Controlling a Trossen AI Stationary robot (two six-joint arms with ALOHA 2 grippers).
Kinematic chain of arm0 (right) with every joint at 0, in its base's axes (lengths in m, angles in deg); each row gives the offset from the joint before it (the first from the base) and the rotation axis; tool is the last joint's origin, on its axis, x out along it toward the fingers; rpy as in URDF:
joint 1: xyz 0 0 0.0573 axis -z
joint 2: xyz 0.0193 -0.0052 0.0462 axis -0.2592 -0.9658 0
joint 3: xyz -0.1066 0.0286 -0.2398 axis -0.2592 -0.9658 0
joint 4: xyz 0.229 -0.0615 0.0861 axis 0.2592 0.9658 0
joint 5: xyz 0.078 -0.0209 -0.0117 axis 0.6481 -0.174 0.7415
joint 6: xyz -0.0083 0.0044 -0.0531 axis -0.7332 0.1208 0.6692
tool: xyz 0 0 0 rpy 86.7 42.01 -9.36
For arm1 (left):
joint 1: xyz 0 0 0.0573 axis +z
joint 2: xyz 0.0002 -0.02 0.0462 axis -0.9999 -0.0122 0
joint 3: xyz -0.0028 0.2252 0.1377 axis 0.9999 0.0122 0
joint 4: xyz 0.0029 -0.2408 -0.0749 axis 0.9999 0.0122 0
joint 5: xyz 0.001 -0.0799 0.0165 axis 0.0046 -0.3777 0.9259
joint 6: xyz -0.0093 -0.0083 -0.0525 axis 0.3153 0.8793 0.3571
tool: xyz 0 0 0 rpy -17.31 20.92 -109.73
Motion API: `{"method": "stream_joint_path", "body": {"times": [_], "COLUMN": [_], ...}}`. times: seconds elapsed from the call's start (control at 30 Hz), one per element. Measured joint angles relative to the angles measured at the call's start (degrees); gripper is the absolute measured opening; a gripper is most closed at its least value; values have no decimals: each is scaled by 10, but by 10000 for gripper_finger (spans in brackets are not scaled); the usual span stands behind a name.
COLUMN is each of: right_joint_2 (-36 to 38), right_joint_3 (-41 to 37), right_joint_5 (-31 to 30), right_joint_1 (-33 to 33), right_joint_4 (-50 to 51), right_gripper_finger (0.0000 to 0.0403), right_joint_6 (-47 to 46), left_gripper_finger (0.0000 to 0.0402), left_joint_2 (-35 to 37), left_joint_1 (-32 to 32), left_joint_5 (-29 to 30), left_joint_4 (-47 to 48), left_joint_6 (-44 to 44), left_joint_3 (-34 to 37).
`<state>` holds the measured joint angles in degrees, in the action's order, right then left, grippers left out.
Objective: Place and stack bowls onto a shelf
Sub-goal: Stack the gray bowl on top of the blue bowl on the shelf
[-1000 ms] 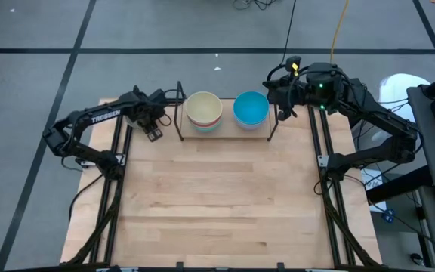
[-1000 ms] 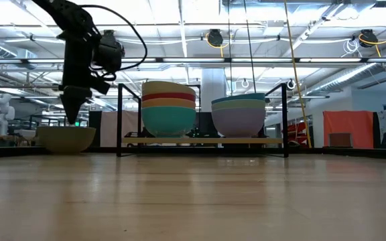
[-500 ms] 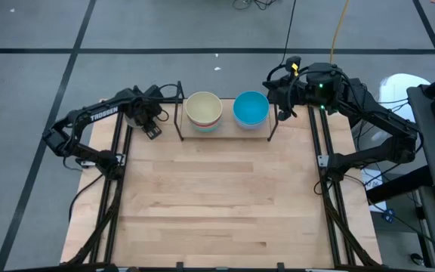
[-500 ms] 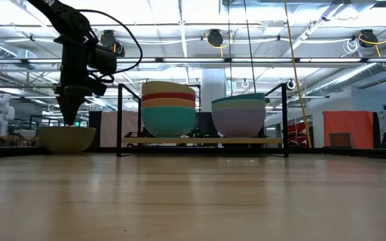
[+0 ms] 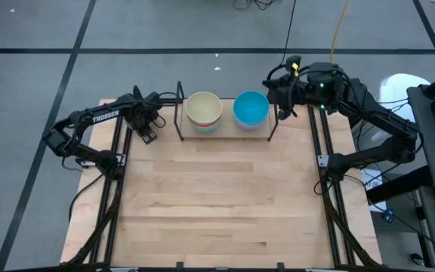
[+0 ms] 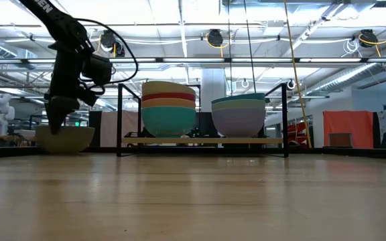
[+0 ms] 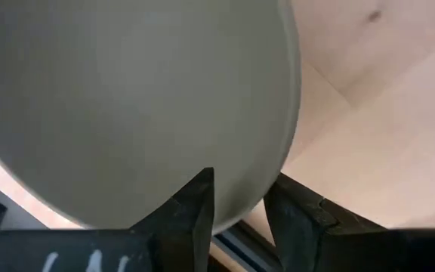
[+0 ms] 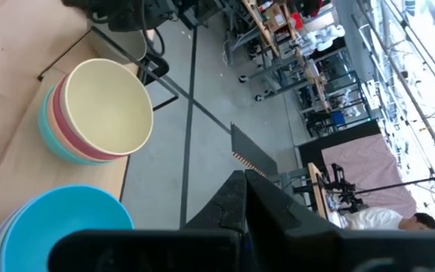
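Note:
The olive-grey bowl sits on its base on the tabletop, just left of the shelf. It fills the left wrist view. My left gripper is open, tipped over the bowl's left rim. Two stacks stand on the shelf. The left stack has the cream bowl on top, over magenta, orange and cyan. The right stack has the blue bowl on top, over pale green and lavender. My right gripper waits, shut, beside the shelf's right frame. My left gripper comes from above, slanting, with one finger inside the olive-grey bowl and one outside, astride its rim. Whether the fingers touch the rim I cannot tell. The bowl stands on the table.
The shelf's black upright frames stand close to both grippers. The wide wooden tabletop stretches toward the near edge. The room's floor, benches and equipment show beyond the table's far edge.
My left gripper has moved toward the table's left edge and a little down, tipping as it went, from over the middle of the olive-grey bowl to its left rim. The bowl and both stacks have stayed put.

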<state>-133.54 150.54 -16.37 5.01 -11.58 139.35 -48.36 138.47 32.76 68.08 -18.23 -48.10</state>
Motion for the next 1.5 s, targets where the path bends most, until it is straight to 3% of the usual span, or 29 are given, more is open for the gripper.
{"method": "stream_joint_path", "body": {"times": [0.13,0.27,0.5,0.7,0.9,1.03,1.13,1.37,1.5], "right_joint_2": [0,0,0,0,0,0,1,15,32], "right_joint_3": [0,0,0,0,0,0,0,0,0], "right_joint_5": [0,0,0,0,0,0,-2,-90,-103], "right_joint_1": [0,0,0,0,0,0,0,0,0], "right_joint_4": [-9,-10,-12,-16,-14,-17,-15,-13,-13], "right_gripper_finger": [0,0,0,0,0,0,0,0,0], "right_joint_6": [0,2,2,2,-2,-2,-2,-2,-19], "left_gripper_finger": [84,18,10,10,10,10,10,10,10], "left_joint_2": [0,0,0,0,-1,0,0,0,-4], "left_joint_1": [0,-2,-12,-24,-33,-41,-49,-97,-126], "left_joint_5": [0,-15,9,15,29,75,78,88,89], "left_joint_4": [0,-4,-3,14,68,127,158,188,187], "left_joint_6": [1,1,77,86,64,50,44,45,64], "left_joint_3": [0,-1,-18,-75,-188,-292,-370,-510,-564]}}
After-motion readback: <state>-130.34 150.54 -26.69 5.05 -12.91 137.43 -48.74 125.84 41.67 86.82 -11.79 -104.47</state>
